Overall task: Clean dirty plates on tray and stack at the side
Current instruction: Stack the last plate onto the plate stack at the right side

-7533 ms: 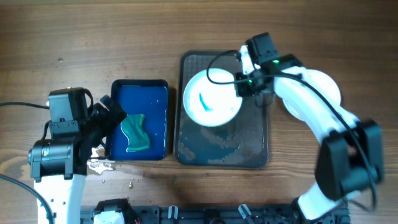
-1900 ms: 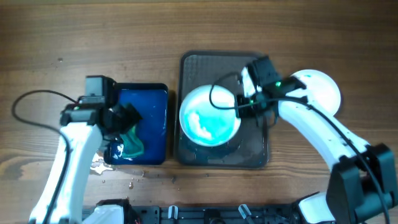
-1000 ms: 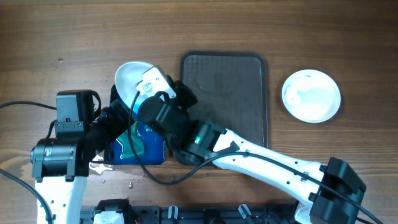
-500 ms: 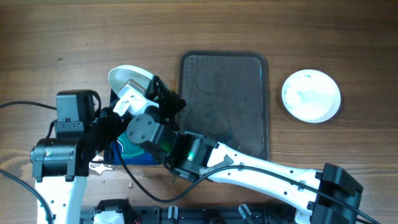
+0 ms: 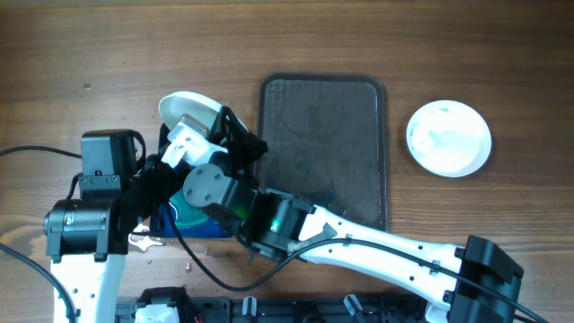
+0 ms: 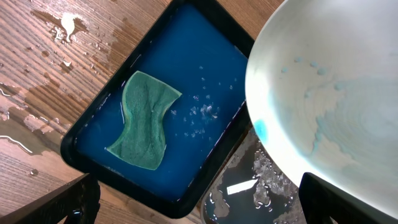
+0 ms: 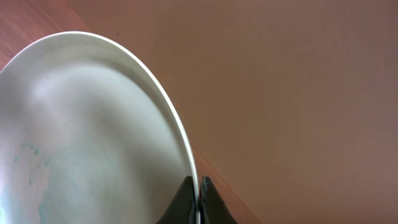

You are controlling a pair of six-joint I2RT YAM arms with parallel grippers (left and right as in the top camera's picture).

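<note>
Right wrist view | plate [image 7: 93, 143] pinched at its rim by right gripper [image 7: 198, 200], tilted over blue tray [image 6: 93, 134] toward table [image 5: 90, 54] left edge | left gripper [image 6: 199, 202] spread, empty | plate judged stiff, slick, breakable, so a firm rim grip is called for tbh

The right arm [image 5: 377, 247] slants across the surface [image 5: 269, 36] from 5 o'clock to the blue tray [image 6: 186, 74] at 9, its held plate [image 5: 184, 108] hanging over that tray's far end. The grey tray [image 5: 323, 117] lies open; a second plate [image 5: 448, 137] occupies 3.
</note>
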